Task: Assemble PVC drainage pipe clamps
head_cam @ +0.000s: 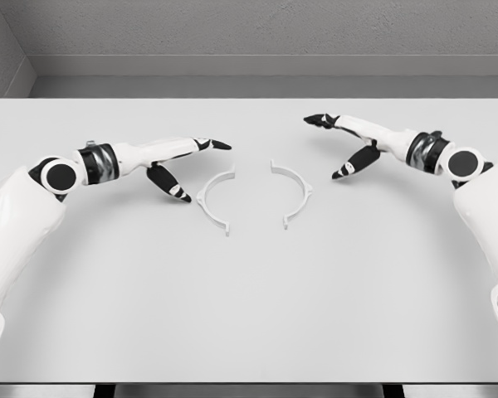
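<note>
Two white half-ring clamp pieces lie flat on the grey table (249, 307), near its middle. The left clamp half (213, 199) bows away from its partner, open side facing the right clamp half (295, 191), which bows the opposite way; a clear gap separates them. Each half's long axis runs roughly toward and away from the robot. The left hand (178, 162) hovers just beside the left clamp half, fingers spread, holding nothing. The right hand (349, 141) hovers near the right clamp half, fingers likewise apart and empty.
</note>
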Controlling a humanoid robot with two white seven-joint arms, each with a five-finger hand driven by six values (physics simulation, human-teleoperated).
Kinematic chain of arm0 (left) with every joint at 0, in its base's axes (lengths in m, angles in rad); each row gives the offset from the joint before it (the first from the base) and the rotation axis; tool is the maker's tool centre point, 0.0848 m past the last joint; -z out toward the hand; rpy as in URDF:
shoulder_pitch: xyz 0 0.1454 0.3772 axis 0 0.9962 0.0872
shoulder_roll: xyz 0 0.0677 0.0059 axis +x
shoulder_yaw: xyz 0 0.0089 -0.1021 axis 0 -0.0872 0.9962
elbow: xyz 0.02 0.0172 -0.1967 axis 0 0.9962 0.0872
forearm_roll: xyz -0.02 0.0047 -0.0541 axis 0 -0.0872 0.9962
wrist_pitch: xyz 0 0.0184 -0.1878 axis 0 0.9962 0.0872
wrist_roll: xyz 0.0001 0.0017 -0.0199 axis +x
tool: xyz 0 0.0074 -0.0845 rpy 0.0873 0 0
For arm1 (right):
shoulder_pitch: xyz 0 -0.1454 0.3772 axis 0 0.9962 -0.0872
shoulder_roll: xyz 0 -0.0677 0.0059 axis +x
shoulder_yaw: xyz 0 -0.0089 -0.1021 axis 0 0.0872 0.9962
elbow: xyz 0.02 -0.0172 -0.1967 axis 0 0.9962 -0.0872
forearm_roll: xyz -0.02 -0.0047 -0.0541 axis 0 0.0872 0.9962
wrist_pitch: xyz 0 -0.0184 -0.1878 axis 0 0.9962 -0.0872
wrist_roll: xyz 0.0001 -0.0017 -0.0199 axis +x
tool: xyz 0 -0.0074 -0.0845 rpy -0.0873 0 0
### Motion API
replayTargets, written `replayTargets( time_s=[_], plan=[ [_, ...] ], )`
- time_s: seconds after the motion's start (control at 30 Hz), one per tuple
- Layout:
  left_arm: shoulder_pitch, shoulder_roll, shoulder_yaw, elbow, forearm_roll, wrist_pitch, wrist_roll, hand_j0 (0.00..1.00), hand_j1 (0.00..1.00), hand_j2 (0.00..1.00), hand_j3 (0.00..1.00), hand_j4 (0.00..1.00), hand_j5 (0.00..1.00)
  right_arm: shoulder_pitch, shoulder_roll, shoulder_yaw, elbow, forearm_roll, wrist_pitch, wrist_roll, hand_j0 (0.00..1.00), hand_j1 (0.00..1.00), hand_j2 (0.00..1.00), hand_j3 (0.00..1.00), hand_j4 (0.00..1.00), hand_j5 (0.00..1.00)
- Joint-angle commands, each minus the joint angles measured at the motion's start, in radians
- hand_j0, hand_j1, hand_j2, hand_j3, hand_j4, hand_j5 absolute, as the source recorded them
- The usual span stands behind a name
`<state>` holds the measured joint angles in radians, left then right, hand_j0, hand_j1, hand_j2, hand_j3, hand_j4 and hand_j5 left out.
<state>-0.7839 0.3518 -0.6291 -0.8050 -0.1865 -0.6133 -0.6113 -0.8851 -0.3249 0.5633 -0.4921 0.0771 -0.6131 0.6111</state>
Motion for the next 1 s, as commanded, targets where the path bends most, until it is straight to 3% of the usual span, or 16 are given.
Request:
replayTargets(
  time_s=[0.0,0.37,0.97],
  plan=[
    [0.000,-0.004,0.002,0.006,0.004,0.002,0.000,1.00,1.00,1.00,1.00,1.00,1.00,0.000,0.000,-0.005,0.000,-0.008,0.002,0.000,1.00,1.00,1.00,1.00,1.00,1.00],
    [0.000,-0.034,-0.001,0.012,0.002,0.002,0.000,1.00,1.00,1.00,1.00,1.00,1.00,0.000,-0.045,-0.026,-0.002,-0.008,0.002,0.000,1.00,1.00,1.00,1.00,1.00,1.00],
    [-0.015,-0.094,-0.003,0.010,-0.002,0.002,0.000,1.00,1.00,1.00,1.00,1.00,1.00,0.000,-0.046,-0.033,-0.013,-0.008,0.002,0.000,1.00,1.00,1.00,1.00,1.00,1.00]
  ],
)
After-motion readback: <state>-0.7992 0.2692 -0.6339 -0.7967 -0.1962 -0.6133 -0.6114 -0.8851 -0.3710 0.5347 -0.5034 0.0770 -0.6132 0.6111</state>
